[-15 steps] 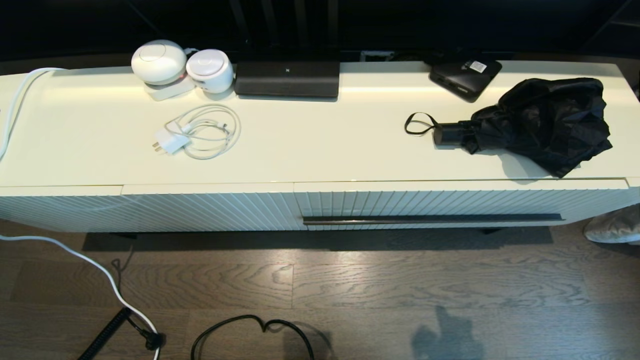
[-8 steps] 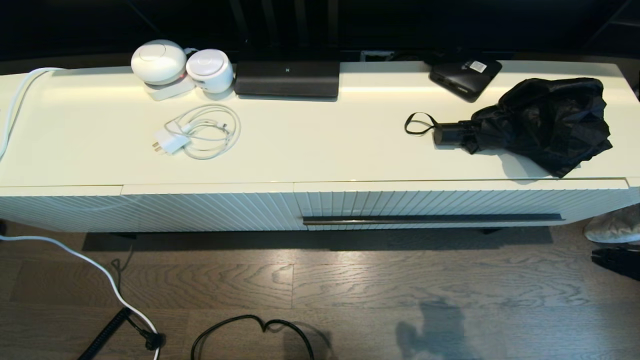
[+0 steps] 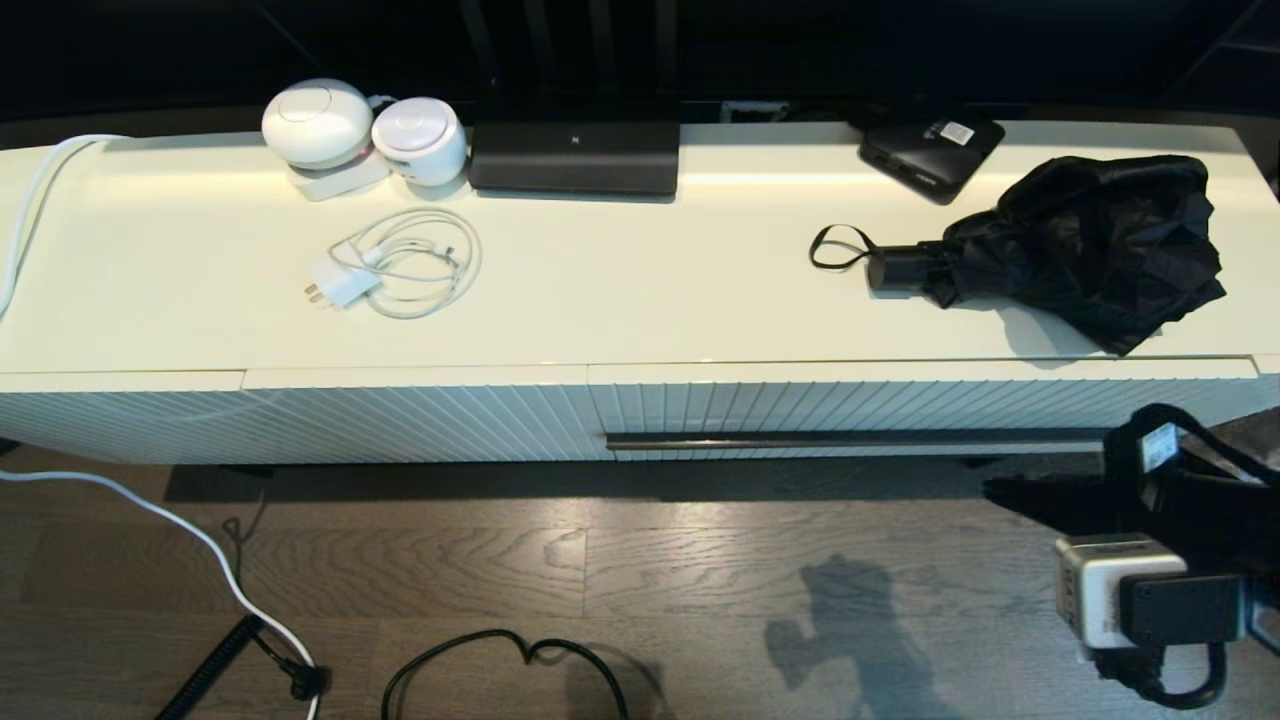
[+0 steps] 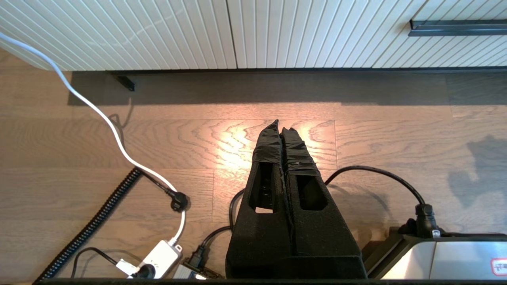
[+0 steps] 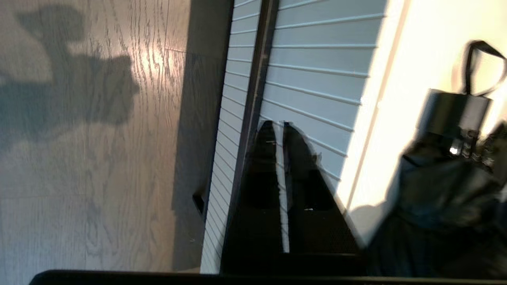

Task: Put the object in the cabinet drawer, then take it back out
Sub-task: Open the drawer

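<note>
The black folding umbrella (image 3: 1090,245) lies on the right of the cabinet top, its short handle (image 3: 900,268) and wrist loop (image 3: 838,247) pointing left. Below it the ribbed drawer front (image 3: 850,405) is closed, with its dark handle bar (image 3: 860,438) running across it. My right gripper (image 3: 1000,490) hovers low in front of the bar's right end, apart from it. In the right wrist view the right gripper (image 5: 278,124) has only a thin slit between its fingers, with the bar (image 5: 257,79) and umbrella (image 5: 443,190) beyond. My left gripper (image 4: 280,126) is shut and empty, parked over the floor.
On the cabinet top are a flat black box with a white label (image 3: 930,150), a black slab device (image 3: 575,155), two white round devices (image 3: 320,125) and a white charger with coiled cable (image 3: 400,265). A white cord (image 3: 200,540) and a black cable (image 3: 500,660) lie on the floor.
My right arm has come into the head view from the lower right and moved left and down toward the right end of the drawer's handle bar. Nothing else moved.
</note>
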{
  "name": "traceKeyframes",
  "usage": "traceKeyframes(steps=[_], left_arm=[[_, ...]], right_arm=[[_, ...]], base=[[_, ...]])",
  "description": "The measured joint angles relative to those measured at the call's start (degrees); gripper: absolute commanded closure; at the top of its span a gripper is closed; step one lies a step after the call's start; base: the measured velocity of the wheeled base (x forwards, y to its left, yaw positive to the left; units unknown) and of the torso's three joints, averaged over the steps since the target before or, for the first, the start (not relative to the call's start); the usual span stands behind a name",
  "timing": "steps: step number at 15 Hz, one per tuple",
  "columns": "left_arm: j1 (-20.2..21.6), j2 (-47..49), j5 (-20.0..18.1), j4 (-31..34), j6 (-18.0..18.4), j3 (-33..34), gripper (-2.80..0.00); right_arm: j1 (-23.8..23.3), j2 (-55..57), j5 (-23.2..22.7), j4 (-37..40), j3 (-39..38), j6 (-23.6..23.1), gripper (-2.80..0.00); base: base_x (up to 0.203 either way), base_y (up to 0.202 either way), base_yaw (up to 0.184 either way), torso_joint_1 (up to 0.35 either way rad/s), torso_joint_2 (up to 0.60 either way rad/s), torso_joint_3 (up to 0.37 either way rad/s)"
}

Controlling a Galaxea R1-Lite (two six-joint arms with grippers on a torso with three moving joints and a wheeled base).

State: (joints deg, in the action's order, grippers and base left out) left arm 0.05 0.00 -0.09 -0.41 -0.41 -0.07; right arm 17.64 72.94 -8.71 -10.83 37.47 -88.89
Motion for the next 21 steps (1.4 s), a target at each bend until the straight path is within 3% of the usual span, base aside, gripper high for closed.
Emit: traceKeyframes(steps=[3, 6, 11, 21], left_arm=[[0.0, 0.0, 0.0, 0.0, 0.0, 0.0, 0.00], [0.0, 0.0, 0.0, 0.0, 0.0, 0.0, 0.00], [0.0, 0.0, 0.0, 0.0, 0.0, 0.0, 0.00], [0.0, 0.0, 0.0, 0.0, 0.0, 0.0, 0.00]], right_arm=[[-2.8, 2.9, 1.1, -6.5, -3.8, 0.4, -2.80], [-3.4, 3.9, 6.3, -6.6, -5.9, 1.4, -2.80], [-2.2, 9.6, 8.0, -8.1, -6.7, 5.6, -2.80], [-2.4, 24.9, 5.9, -26.1, -4.8, 8.7, -2.80]], base=[[0.000, 0.000, 0.000, 0.000, 0.00, 0.000], [0.000, 0.000, 0.000, 0.000, 0.00, 0.000], [0.000, 0.000, 0.000, 0.000, 0.00, 0.000], [0.000, 0.000, 0.000, 0.000, 0.00, 0.000]])
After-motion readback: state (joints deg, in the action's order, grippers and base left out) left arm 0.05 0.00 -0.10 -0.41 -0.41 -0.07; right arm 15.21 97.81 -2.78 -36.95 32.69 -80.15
